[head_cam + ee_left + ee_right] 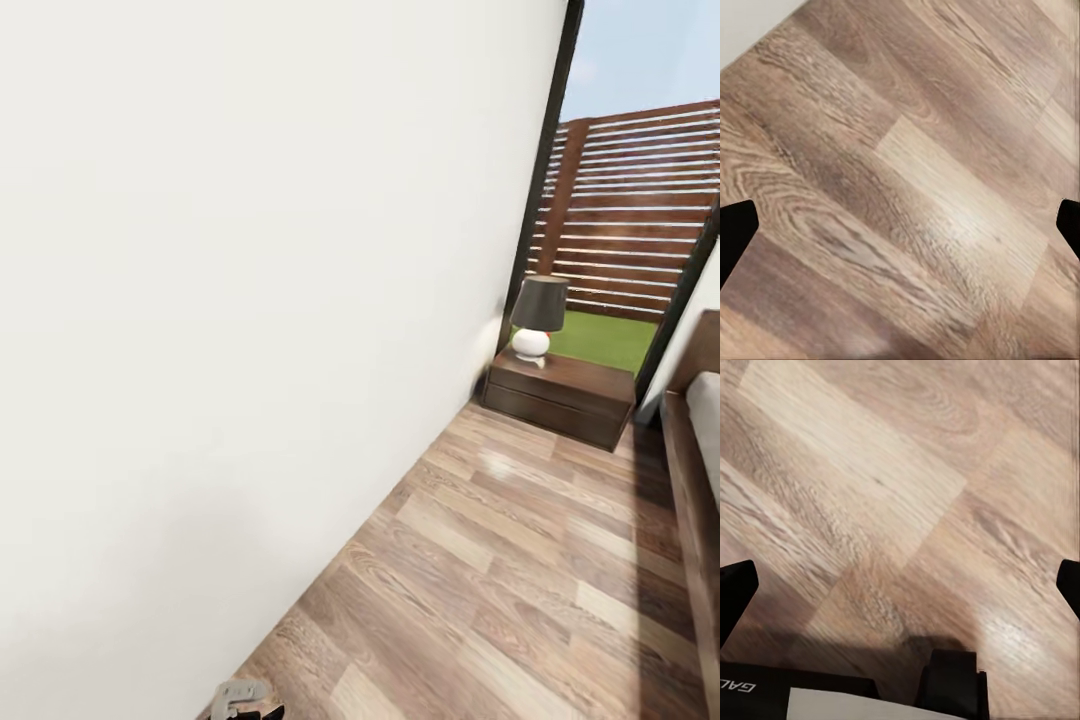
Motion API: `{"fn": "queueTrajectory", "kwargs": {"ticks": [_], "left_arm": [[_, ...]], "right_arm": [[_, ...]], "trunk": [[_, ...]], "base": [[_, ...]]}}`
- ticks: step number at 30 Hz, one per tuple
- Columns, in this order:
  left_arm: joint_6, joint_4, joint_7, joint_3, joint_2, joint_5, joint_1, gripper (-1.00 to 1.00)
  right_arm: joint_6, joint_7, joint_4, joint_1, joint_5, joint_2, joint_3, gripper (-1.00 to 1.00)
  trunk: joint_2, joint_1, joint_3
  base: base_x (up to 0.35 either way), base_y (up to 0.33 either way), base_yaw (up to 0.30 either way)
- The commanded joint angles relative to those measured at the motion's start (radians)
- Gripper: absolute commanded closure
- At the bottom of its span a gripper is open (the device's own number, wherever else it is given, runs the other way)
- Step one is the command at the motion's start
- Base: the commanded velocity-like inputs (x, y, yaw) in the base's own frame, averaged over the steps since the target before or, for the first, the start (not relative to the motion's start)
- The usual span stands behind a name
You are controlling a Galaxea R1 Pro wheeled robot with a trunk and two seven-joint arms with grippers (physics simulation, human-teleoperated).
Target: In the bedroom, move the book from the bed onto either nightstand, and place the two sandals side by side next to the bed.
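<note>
Head view: tilted frame. A white wall [230, 330] takes up the left side; the wood-plank floor [520, 570] runs from the lower edge toward the far corner.

Nightstand [560, 393]: dark brown wood, low, drawer front visible, standing on the floor in the far corner against the wall. On its top sits a lamp [537, 317] with a white round base and a dark grey shade, upright.

Behind the nightstand: dark-framed window [545, 170]; through it a slatted wooden fence [640, 210], a patch of green lawn [605, 340] and sky.

Bed [700, 470]: only its edge shows at the right border, dark wooden frame with pale mattress above. A gap of bare floor lies between it and the nightstand.

Left gripper [900, 225]: left wrist view looks down at floor planks, a strip of white wall in one corner. Dark fingertips [735, 232] sit at opposite frame edges, spread wide, nothing between them.

Right gripper [900, 585]: same spread, fingertips [735, 589] far apart over bare floor, holding nothing. Dark robot parts show at one edge of that view
</note>
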Motion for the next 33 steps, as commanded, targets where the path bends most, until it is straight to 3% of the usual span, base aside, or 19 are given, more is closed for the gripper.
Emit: {"fn": "queueTrajectory", "kwargs": {"ticks": [1,18,33], "left_arm": [[-0.004,0.001,-0.001,-0.008,0.001,0.009,0.0,-1.0],[-0.004,0.001,-0.001,-0.008,0.001,0.009,0.0,-1.0],[-0.004,0.0,-0.001,-0.008,0.001,0.009,0.0,-1.0]], "right_arm": [[-0.005,0.006,0.005,-0.002,-0.009,0.0,-0.002,-1.0],[-0.005,0.005,0.005,-0.002,-0.009,0.0,-0.002,-1.0],[-0.006,0.005,0.005,-0.002,-0.009,0.0,-0.002,-1.0]], "trunk": [[0.0,0.0,-0.001],[0.0,0.0,-0.001],[0.0,0.0,-0.001]], "base": [[0.0,0.0,-0.3],[0.012,0.0,-0.3],[0.251,0.04,-0.3]]}}
